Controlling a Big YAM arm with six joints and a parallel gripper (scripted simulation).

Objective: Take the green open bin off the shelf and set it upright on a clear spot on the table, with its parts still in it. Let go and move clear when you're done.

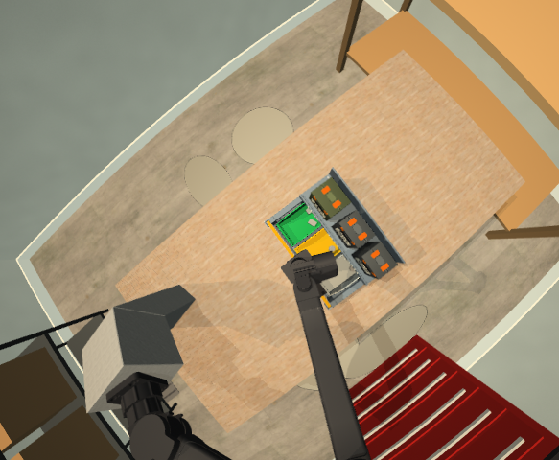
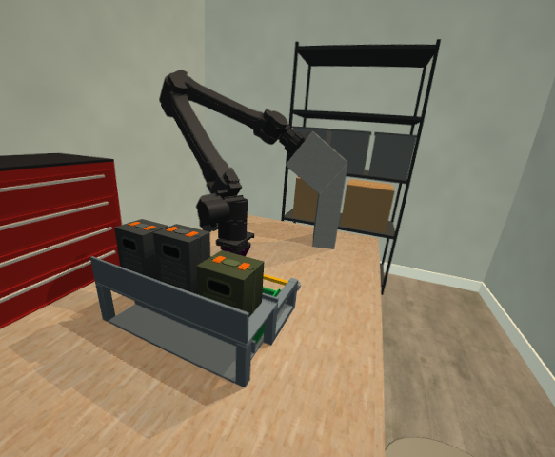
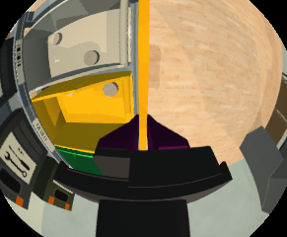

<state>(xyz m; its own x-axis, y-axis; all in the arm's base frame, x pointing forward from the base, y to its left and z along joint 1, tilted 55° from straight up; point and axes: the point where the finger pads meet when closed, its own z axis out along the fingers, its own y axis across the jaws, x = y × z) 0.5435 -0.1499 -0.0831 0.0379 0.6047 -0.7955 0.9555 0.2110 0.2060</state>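
Note:
The green open bin (image 1: 294, 226) sits at one end of the low grey shelf (image 1: 336, 232) on the table, with small pale parts (image 1: 312, 222) inside. A yellow bin (image 1: 320, 241) stands beside it, then a beige bin (image 3: 84, 46). My gripper (image 3: 143, 118) hangs over the shelf's front edge by the yellow bin (image 3: 84, 106). It is shut on a thin yellow bar (image 3: 143, 53) that runs along that edge. Only a sliver of the green bin (image 3: 78, 158) shows in the wrist view. In the exterior view the gripper (image 2: 232, 248) is behind the olive case (image 2: 230, 283).
Three closed cases with orange latches fill the shelf's back row: the olive one (image 1: 328, 196) and two dark ones (image 1: 354, 230) (image 1: 376, 261). A red drawer cabinet (image 2: 36, 230) stands beside the table. A tall black rack (image 2: 361, 142) stands past its far end.

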